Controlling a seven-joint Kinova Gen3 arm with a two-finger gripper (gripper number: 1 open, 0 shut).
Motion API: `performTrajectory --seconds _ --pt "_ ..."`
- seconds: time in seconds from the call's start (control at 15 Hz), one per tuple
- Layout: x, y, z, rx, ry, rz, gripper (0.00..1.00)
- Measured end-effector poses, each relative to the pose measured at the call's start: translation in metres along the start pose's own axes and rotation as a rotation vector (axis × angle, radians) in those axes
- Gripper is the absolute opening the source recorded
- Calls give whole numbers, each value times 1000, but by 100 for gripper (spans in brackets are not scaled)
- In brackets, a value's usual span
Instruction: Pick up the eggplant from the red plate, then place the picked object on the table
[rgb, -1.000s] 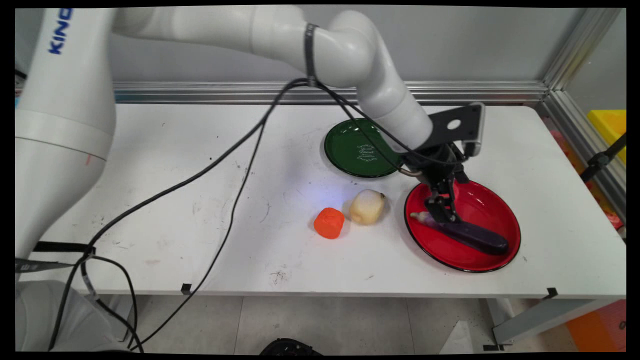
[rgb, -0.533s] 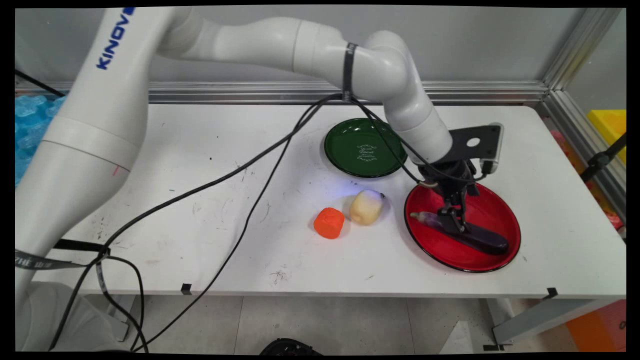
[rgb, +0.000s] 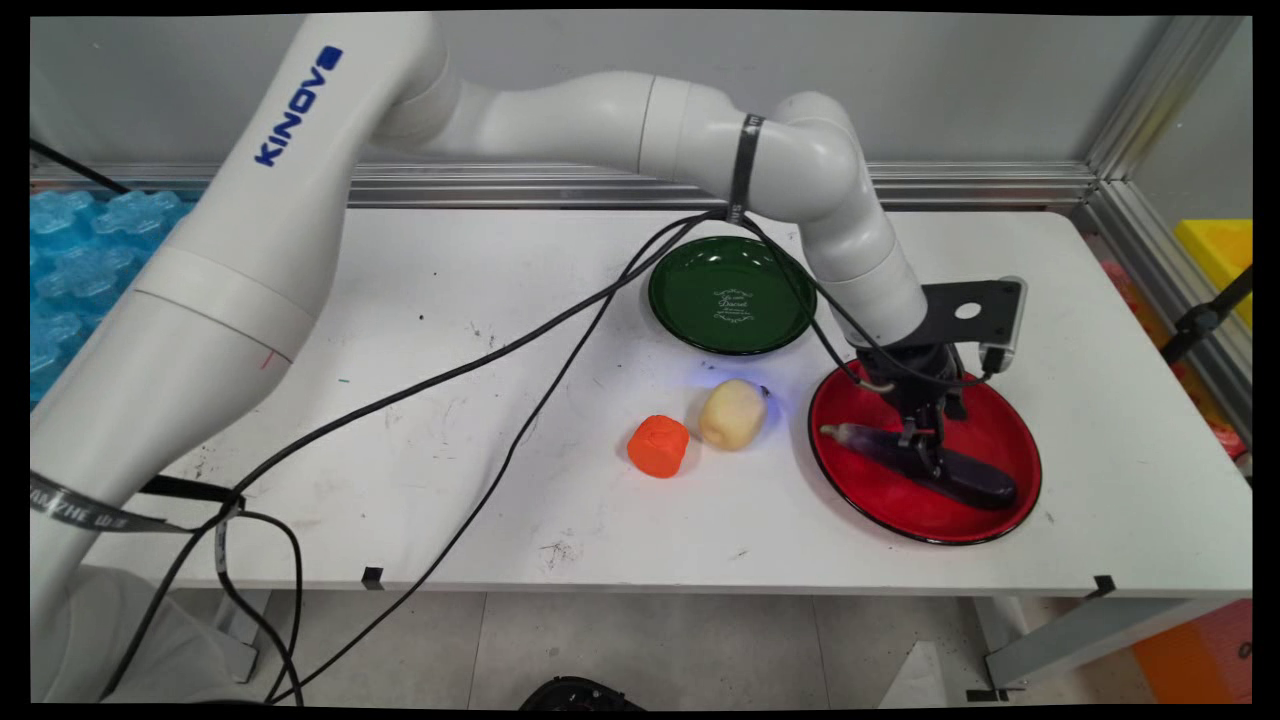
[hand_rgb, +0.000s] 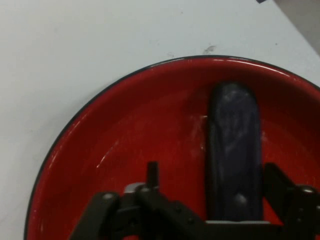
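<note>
on the white table (rgb: 420, 300), going from the left: black cables (rgb: 480, 420) hang from the arm and trail across the table's middle toward its front edge. right of them, about midway between the back and front edges, sits an orange toy vegetable with a lumpy, squarish shape (rgb: 659, 445). just beside it to the right, close but apart, lies a pale cream, rounded toy vegetable with a small dark tip (rgb: 734, 413). behind these two, toward the back edge, is a green plate (rgb: 700, 300) with pale lettering at its centre; nothing lies on it.

toward the table's right end, nearer the front edge, stands a red plate with a thin black rim (rgb: 1000, 430) (hand_rgb: 130, 130). a dark purple toy eggplant (rgb: 975, 485) (hand_rgb: 233, 150) lies flat in it, running diagonally, its pale stem end toward the plate's left rim and its rounded end toward the front right.

the gripper (rgb: 925, 455) (hand_rgb: 210, 210) is down in the red plate, over the middle of the eggplant. in the hand view the eggplant runs up between the two fingers, one finger (hand_rgb: 150, 175) standing well off its one side with bare red plate between them, the other (hand_rgb: 280, 182) close by its other side. the jaws are spread and straddle the eggplant, not clenched on it.
</note>
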Motion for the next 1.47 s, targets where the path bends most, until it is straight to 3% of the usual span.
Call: performTrajectory --seconds 0.4,0.73,1.13,1.47 --pt "2 0 5 -34 -3 19 0" --pt "7 4 -13 -33 6 33 0" --pt "12 16 -71 9 22 19 0" --pt "9 34 -133 56 37 -51 0"
